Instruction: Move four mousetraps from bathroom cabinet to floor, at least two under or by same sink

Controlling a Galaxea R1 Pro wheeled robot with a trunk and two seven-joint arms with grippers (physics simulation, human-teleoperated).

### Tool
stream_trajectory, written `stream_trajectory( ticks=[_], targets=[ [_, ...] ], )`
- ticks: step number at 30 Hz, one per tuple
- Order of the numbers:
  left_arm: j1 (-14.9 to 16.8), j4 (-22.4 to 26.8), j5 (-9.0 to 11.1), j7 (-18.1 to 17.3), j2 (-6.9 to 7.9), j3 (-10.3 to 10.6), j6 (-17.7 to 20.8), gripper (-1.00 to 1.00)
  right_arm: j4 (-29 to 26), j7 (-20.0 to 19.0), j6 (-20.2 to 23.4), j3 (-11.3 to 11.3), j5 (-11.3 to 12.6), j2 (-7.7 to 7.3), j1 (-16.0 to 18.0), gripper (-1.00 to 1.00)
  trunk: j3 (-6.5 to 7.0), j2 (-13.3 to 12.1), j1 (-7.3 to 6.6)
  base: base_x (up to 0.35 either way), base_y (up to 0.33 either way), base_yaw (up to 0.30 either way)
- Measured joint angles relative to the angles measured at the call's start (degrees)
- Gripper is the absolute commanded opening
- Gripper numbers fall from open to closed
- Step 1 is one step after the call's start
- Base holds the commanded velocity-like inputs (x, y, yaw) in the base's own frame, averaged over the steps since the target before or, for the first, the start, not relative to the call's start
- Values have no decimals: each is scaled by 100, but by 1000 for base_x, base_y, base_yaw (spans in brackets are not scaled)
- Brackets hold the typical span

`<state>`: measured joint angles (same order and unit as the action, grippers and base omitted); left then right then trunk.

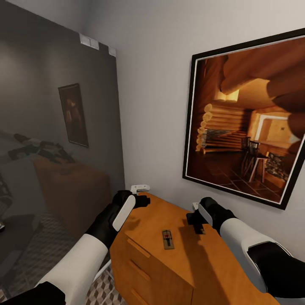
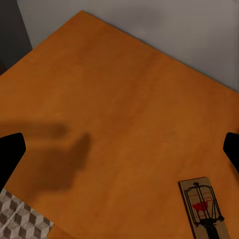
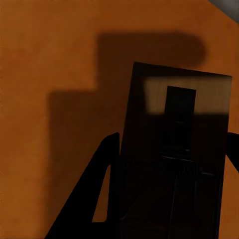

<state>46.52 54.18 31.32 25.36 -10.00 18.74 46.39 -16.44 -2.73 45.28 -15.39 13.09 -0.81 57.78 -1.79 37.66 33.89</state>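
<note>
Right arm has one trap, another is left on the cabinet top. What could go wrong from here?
1. The held mousetrap hangs in deep shadow in the right gripper, so the hold is hard to judge; it may slip when you swing toward the floor.
2. The loose mousetrap lies fairly near the cabinet's front edge. The open left gripper hovers off to one side of it, and a skewed approach might nudge it off.

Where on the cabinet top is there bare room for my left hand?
The cabinet top is bare from the mousetrap toward the back wall corner, under the left gripper. Tighter beside the right gripper, which holds a second mousetrap.
</note>
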Motion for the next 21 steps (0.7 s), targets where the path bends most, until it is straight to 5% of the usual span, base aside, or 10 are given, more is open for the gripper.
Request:
stream_trajectory(
  ticks=[21],
  targets=[
    [0, 1, -1, -15, 0, -1, 0, 100, 0, 2, 0, 0, 2, 0, 0, -100, 0, 0, 1, -54, -45, 0]
  ],
)
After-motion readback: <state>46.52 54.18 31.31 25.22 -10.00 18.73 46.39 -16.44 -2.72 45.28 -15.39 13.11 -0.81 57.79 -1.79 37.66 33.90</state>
